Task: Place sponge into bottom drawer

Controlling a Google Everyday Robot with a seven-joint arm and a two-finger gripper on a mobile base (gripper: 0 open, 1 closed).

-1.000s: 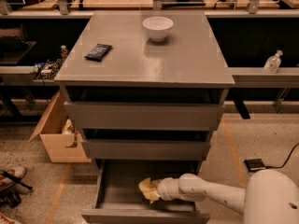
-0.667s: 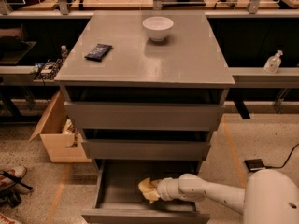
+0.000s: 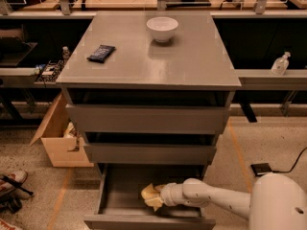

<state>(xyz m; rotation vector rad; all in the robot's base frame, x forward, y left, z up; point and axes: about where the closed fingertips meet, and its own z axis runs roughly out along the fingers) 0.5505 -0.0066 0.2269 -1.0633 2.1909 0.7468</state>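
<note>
The bottom drawer of the grey cabinet is pulled out towards me. My white arm reaches into it from the right, with the gripper low over the middle of the drawer floor. A pale yellow sponge shows at the gripper's tip, inside the drawer. I cannot tell whether it is held or resting on the floor. The arm hides the right part of the drawer floor.
The two upper drawers are slightly ajar. On the cabinet top stand a white bowl and a dark packet. An open cardboard box sits on the floor to the left. A bottle stands on the right shelf.
</note>
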